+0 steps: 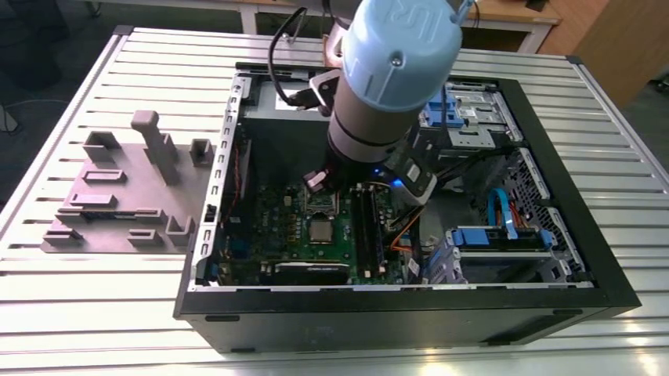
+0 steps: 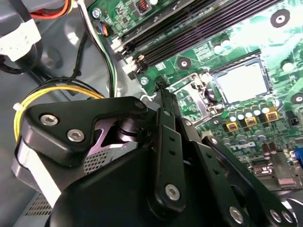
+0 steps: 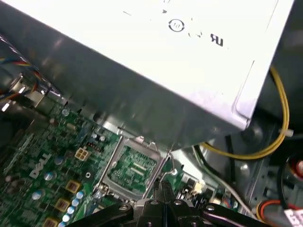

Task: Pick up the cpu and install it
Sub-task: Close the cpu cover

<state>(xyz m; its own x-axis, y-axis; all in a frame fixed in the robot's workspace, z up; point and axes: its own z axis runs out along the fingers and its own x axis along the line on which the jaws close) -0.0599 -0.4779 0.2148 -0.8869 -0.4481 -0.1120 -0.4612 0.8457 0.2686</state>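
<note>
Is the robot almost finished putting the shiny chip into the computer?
Nearly, it looks like. Done: the cpu, a shiny silver square, already seems to sit in its place on the green board. In hand: nothing; the gripper hangs just above the board, shut and empty. Left: the hinged frame beside it stands open, so the chip isn't clamped down yet.

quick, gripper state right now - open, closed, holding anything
gripper: closed, with nothing held that can be seen.
</note>
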